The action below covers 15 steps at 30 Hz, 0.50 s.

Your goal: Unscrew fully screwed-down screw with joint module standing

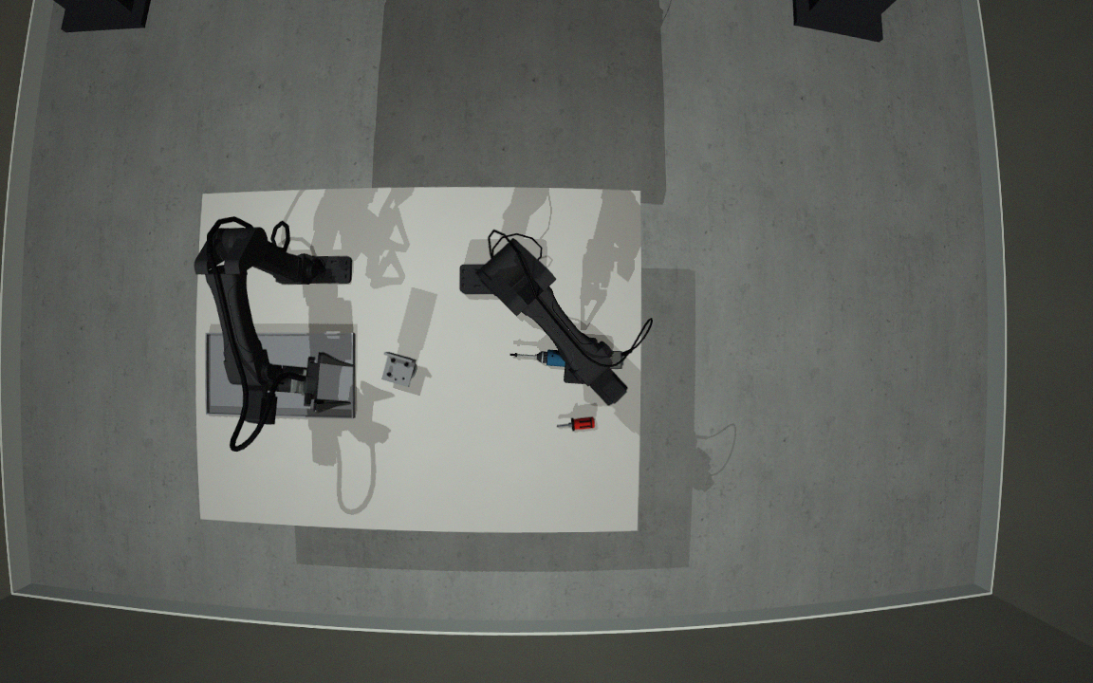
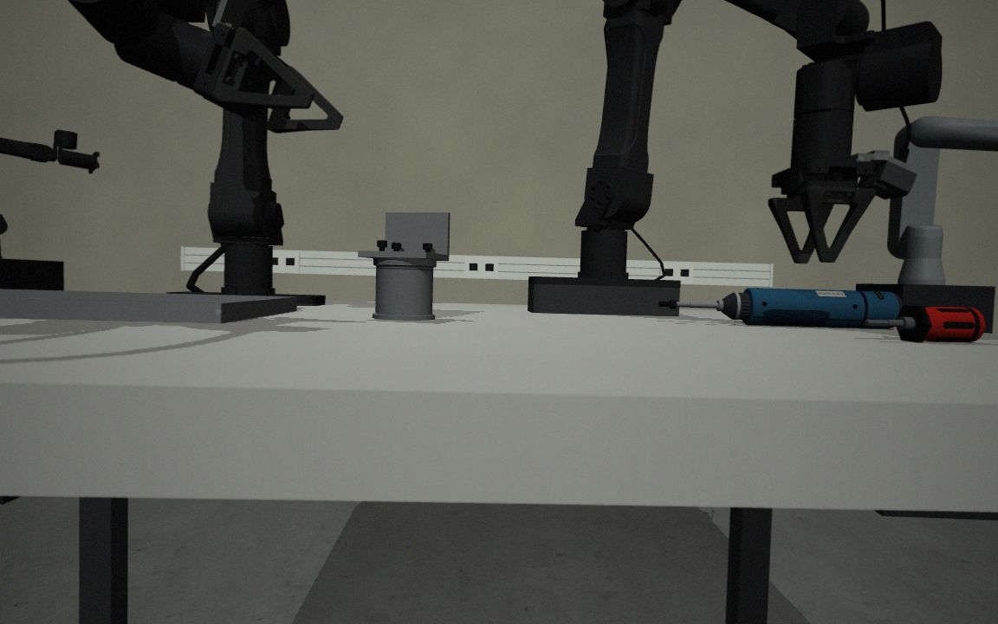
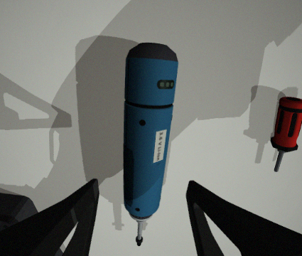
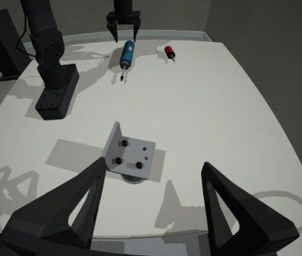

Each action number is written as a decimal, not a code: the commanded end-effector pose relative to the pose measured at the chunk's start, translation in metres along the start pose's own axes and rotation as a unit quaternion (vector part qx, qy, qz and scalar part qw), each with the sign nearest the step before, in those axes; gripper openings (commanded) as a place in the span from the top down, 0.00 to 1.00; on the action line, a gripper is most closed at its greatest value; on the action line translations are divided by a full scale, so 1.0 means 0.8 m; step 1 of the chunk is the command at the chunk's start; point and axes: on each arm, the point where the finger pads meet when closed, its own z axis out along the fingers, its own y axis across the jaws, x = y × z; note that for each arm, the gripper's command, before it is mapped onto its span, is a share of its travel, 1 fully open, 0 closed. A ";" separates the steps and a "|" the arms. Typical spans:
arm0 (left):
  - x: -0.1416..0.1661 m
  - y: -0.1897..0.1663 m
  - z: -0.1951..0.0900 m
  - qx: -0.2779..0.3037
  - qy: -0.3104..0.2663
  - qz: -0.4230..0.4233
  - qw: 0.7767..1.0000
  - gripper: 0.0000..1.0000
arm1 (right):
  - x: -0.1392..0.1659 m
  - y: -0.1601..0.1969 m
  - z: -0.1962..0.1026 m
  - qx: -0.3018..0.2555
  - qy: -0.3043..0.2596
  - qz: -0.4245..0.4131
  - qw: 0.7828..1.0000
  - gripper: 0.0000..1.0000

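two black arms work above a pale worktop [image 1: 465, 475] [image 2: 487, 353] [image 4: 207, 124], the left gripper [image 2: 814, 260] [image 3: 143, 188] [image 4: 126, 42] poised over the electric screwdriver [image 1: 555, 358] [image 2: 805, 307] [image 3: 147, 142] [image 4: 127, 54], its fingers a little over halfway open and holding nothing. the tool lies on its side, well apart from the joint module [image 2: 403, 290] [image 4: 133, 180], which stands upright with the bracket [image 1: 398, 366] [image 2: 417, 232] [image 4: 134, 153] on top. the right gripper [image 1: 350, 382] [image 2: 336, 122] [image 4: 154, 165], spread wide and empty, faces the module from above the tray [image 1: 207, 374] [image 2: 138, 304]. a red hand screwdriver [image 1: 583, 423] [image 2: 952, 323] [image 3: 290, 121] [image 4: 170, 52] lies beside the electric one.

three dark screw heads stand up from the bracket; two smaller dark spots sit near its free edge, and which marks the fully driven screw cannot be told. choosing wrongly is therefore a real risk. a descent off the barrel's line could make it roll, and a grasp near one end could let it swing when lifted. the module, unfixed, may twist or topple under the spinning bit unless the right gripper steadies it; closing off-centre could shove it over. lifting the bit too soon would likely leave the screw in its hole.
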 end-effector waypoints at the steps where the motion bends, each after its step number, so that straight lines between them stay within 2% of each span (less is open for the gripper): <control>1: -0.014 -0.006 -0.020 0.018 -0.019 -0.006 1.000 0.35 | 0.000 -0.025 -0.014 0.032 0.038 0.023 0.999 0.14; 3: -0.014 -0.006 -0.020 0.018 -0.019 -0.006 1.000 0.35 | 0.005 -0.037 -0.020 0.046 0.056 0.035 0.997 0.14; 8: -0.014 -0.006 -0.020 0.018 -0.019 -0.006 1.000 0.35 | -0.007 -0.031 -0.018 0.044 0.054 0.017 0.997 0.14; 15: -0.014 -0.006 -0.020 0.018 -0.019 -0.006 1.000 0.35 | 0.008 -0.074 -0.056 0.113 0.105 0.069 0.986 0.14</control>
